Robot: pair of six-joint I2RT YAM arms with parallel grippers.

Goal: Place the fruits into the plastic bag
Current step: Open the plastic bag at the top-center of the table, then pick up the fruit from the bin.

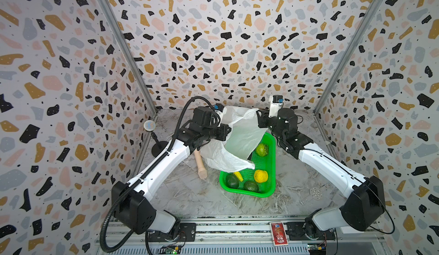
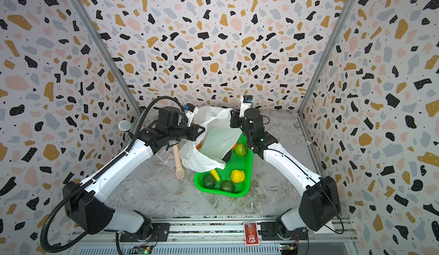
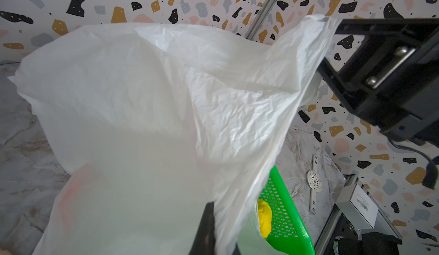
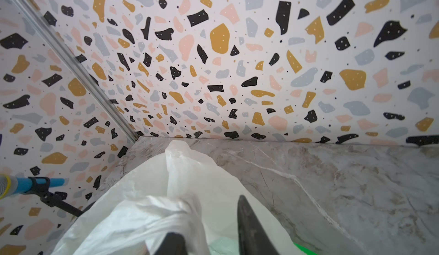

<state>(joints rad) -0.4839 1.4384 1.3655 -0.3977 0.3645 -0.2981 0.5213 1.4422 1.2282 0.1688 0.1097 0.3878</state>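
Terrazzo-patterned walls enclose a marbled desk (image 1: 180, 194), where a white plastic bag (image 1: 244, 135) hangs stretched between two robot arms over the far end of a green mesh basket (image 1: 261, 194). The left pincer (image 1: 227, 130) is clamped on one bag edge; the right pincer (image 4: 205, 215) has its fingers apart, film bunched between them. In the basket lie a lemon (image 1: 260, 176), banana (image 1: 238, 176), avocado (image 1: 232, 180), second avocado (image 1: 251, 186) and light green fruit (image 1: 262, 149); a wooden stick (image 1: 200, 166) lies beside it
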